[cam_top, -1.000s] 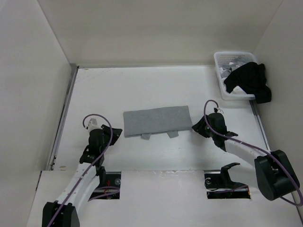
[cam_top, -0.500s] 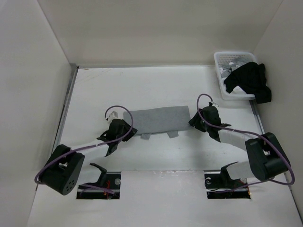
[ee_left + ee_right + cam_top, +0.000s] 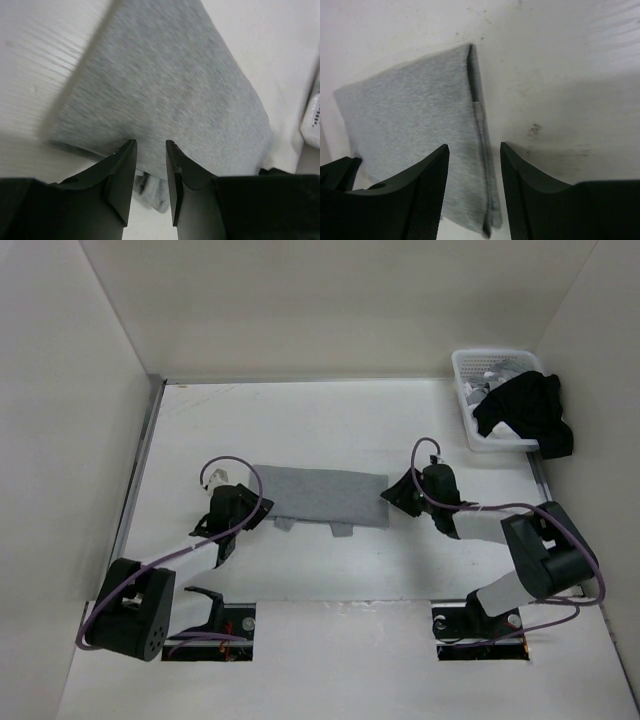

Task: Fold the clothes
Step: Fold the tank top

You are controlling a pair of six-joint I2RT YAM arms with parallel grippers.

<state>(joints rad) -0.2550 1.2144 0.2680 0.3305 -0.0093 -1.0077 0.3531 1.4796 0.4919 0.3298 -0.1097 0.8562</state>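
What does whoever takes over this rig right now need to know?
Left pincer: open over the left end of the top, seemingly holding nothing.
Right pincer: open over its right end, holding nothing.
Top: flat on the table as a long folded band, strap ends poking out at the near edge.
Black garment: draped over the basket in the far right corner.
Done: the lengthwise fold.
Left: probably folding one end of the band over the other.
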